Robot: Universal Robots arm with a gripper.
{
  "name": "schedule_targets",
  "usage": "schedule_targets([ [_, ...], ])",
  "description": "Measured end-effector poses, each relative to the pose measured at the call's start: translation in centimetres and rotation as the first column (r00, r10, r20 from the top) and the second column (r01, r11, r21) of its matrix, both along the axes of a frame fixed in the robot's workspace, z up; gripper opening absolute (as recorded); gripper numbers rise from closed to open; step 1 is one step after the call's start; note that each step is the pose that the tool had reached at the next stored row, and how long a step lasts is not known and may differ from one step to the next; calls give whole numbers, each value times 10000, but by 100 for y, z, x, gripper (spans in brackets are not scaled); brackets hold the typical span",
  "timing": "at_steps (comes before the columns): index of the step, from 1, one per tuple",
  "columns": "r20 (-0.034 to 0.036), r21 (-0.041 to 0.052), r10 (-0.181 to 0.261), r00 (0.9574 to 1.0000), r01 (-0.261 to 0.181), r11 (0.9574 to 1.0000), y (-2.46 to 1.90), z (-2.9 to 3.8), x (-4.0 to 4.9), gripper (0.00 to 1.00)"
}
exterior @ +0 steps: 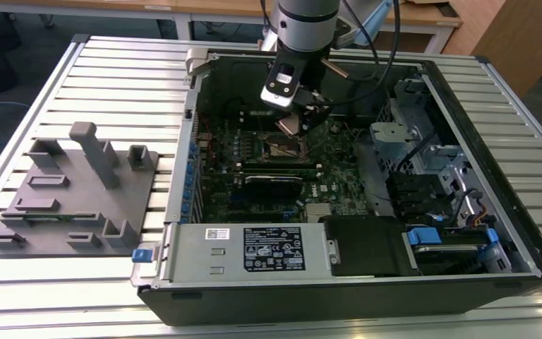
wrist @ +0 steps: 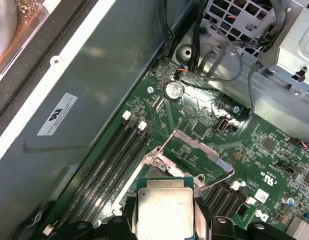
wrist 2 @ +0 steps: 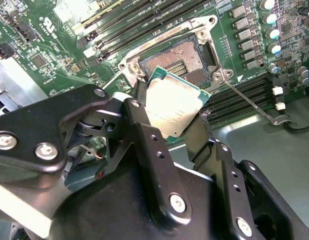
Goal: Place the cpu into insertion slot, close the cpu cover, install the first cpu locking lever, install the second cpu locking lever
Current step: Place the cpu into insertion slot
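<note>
Well, at the exterior view's left a grey fixture plate (exterior: pixel 73 191) lies on the slatted table (exterior: pixel 26 296); right of it, inside the open computer case (exterior: pixel 346 304), the gripper (wrist 2: pixel 170 114) pinches the cpu (wrist 2: pixel 177 97) by its edges, tilted, just above the open insertion slot (wrist 2: pixel 182 57).

My workplace looks like a robotics lab: an opened computer case (exterior: pixel 346 300) sits on a slatted aluminium bench (exterior: pixel 121 78), a grey fixture plate (exterior: pixel 64 212) beside the case, wooden desks (exterior: pixel 214 8) behind it.
</note>
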State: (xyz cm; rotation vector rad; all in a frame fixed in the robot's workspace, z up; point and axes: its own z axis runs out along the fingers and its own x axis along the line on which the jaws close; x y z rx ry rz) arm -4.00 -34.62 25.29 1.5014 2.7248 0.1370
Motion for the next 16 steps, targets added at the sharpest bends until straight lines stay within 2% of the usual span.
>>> schedule_targets([
  [16, 0, 0, -241, 9997, 241, 9997, 0, -5, 0, 54],
])
